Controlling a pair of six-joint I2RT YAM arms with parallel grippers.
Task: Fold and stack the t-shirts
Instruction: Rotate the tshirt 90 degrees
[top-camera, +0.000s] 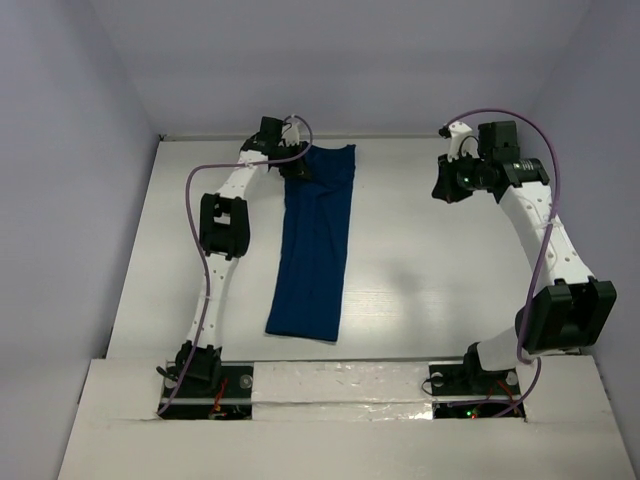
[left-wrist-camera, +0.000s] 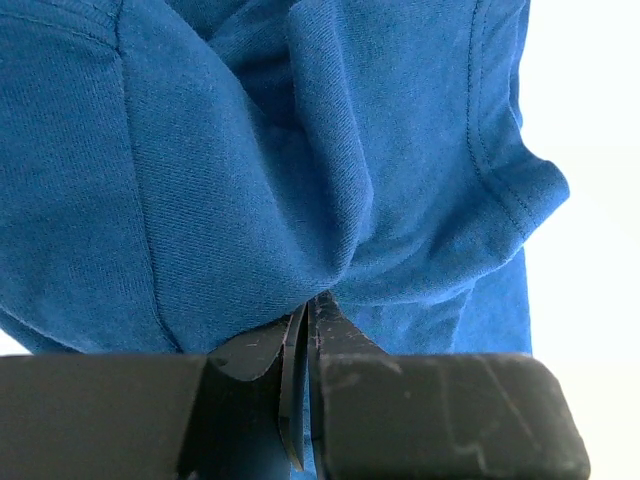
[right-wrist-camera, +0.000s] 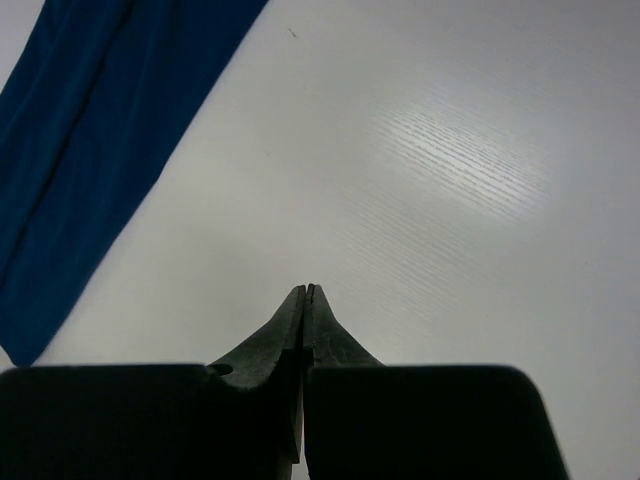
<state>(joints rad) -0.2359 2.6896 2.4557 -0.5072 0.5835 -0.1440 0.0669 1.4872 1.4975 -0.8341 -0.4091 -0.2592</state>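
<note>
T-shirt (top-camera: 315, 240), dark blue, lies as a long narrow strip on the white table (top-camera: 440, 270), left of centre. The left gripper (left-wrist-camera: 308, 312) sits at its far end, jaws closed on a bunched pinch of the cloth. The right gripper (right-wrist-camera: 305, 290) hangs over bare table well to the shirt's right, jaws pressed together, holding nothing.
</note>
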